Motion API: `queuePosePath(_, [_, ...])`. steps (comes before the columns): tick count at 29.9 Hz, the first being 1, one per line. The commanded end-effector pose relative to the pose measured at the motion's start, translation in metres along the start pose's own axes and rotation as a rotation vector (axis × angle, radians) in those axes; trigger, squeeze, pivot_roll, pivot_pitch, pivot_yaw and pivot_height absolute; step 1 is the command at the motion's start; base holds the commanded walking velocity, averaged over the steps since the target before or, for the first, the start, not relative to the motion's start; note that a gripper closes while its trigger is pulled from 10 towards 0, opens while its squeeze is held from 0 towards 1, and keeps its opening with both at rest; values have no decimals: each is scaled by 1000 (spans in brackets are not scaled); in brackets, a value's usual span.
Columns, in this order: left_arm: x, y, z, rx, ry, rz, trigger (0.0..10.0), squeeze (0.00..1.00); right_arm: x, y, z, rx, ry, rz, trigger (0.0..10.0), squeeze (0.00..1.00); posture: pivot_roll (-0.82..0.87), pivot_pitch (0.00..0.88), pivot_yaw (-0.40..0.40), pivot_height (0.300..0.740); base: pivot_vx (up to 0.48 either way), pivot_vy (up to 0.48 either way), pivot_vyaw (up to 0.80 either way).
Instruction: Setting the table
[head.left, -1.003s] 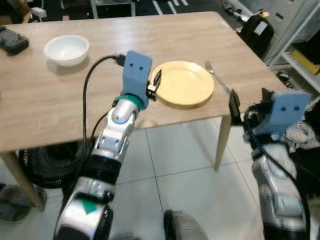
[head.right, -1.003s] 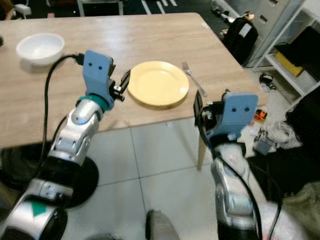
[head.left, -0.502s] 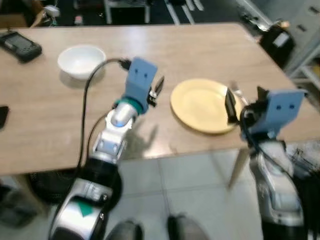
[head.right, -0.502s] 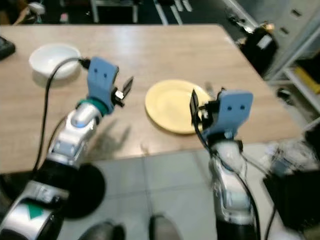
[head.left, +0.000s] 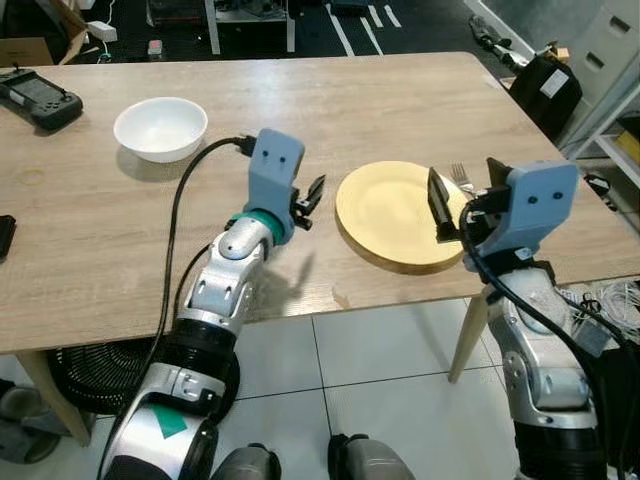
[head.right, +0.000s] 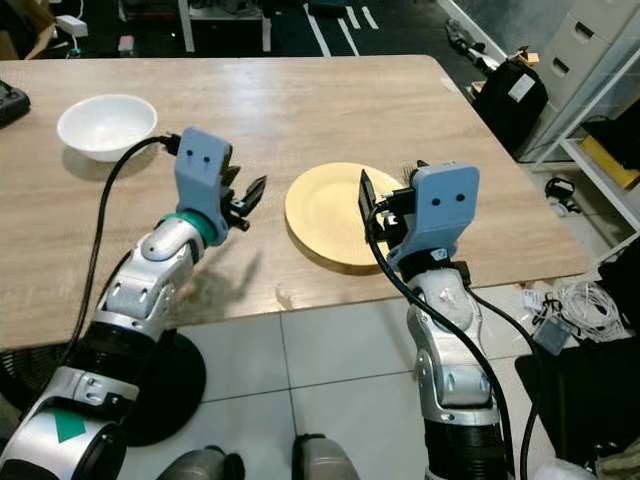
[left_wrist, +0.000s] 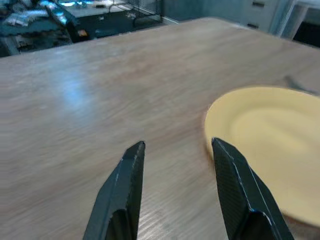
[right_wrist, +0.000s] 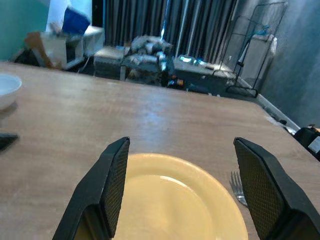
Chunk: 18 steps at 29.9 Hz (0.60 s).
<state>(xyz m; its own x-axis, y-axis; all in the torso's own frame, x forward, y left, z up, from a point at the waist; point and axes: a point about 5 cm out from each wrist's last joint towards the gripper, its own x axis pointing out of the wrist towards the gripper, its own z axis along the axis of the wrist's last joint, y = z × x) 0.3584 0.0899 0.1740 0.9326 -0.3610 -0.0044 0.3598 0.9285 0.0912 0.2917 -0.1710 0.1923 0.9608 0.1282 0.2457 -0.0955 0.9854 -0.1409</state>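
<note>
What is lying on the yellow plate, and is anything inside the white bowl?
The plate shows nothing on it, though the right end effector covers its near right part. A fork lies beside it. The bowl looks empty.

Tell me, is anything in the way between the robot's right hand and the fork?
Nothing visible blocks it. The right hand hovers open over the yellow plate; the fork lies on the table beside the plate's far edge.

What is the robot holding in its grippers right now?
Nothing. The left gripper and the right gripper are both open and empty, above the table near the yellow plate.
</note>
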Motion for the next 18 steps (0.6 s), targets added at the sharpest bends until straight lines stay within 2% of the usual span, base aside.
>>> queuePosePath(1, [-5, 12, -12, 50, 52, 28, 10000, 0, 4, 1, -9, -16, 44, 16, 10000, 0, 71, 12, -28, 740, 0, 0, 0])
queuePosePath(2, [-5, 12, -12, 50, 52, 28, 10000, 0, 4, 1, -9, -16, 44, 16, 10000, 0, 71, 12, -28, 740, 0, 0, 0])
queuePosePath(4, [-15, 44, -14, 156, 72, 68, 10000, 0, 14, 5, -27, -56, 147, 41, 10000, 0, 101, 32, -37, 740, 0, 0, 0])
queuePosePath(5, [-15, 44, -14, 156, 72, 68, 10000, 0, 14, 5, -27, -56, 147, 41, 10000, 0, 101, 32, -37, 740, 0, 0, 0])
queuePosePath(7, [-26, 66, -7, 267, 58, 61, 10000, 0, 22, 12, -47, -48, 257, 50, 10000, 0, 123, 48, -46, 740, 0, 0, 0])
queuePosePath(8, [-26, 66, -7, 267, 58, 61, 10000, 0, 22, 12, -47, -48, 257, 50, 10000, 0, 123, 48, -46, 740, 0, 0, 0])
queuePosePath(9, [-29, 70, -4, 309, 50, 47, 10000, 0, 23, 12, -53, -48, 292, 30, 10000, 0, 131, 52, -48, 740, 0, 0, 0])
queuePosePath(10, [-29, 70, -3, 345, 43, 20, 10000, 0, 23, 7, -58, -42, 324, -25, 10000, 0, 133, 58, -50, 740, 0, 0, 0])
queuePosePath(13, [-29, 69, -3, 366, 39, 3, 10000, 0, 22, 2, -60, -40, 341, -63, 10000, 0, 133, 58, -50, 740, 0, 0, 0])
queuePosePath(14, [-26, 66, -2, 365, 26, -26, 10000, 0, 20, -5, -63, -32, 360, -122, 10000, 0, 121, 67, -45, 740, 0, 0, 0])
queuePosePath(16, [-6, 49, 5, 363, -12, -97, 10000, 0, 8, -32, -67, 25, 374, -286, 10000, 0, 93, 74, -30, 740, 0, 0, 0])
queuePosePath(17, [-6, 49, 5, 363, -12, -97, 10000, 0, 8, -32, -67, 25, 374, -286, 10000, 0, 93, 74, -30, 740, 0, 0, 0])
queuePosePath(18, [1, 41, 9, 369, -26, -124, 10000, 0, 3, -41, -66, 62, 363, -337, 10000, 0, 83, 76, -25, 740, 0, 0, 0])
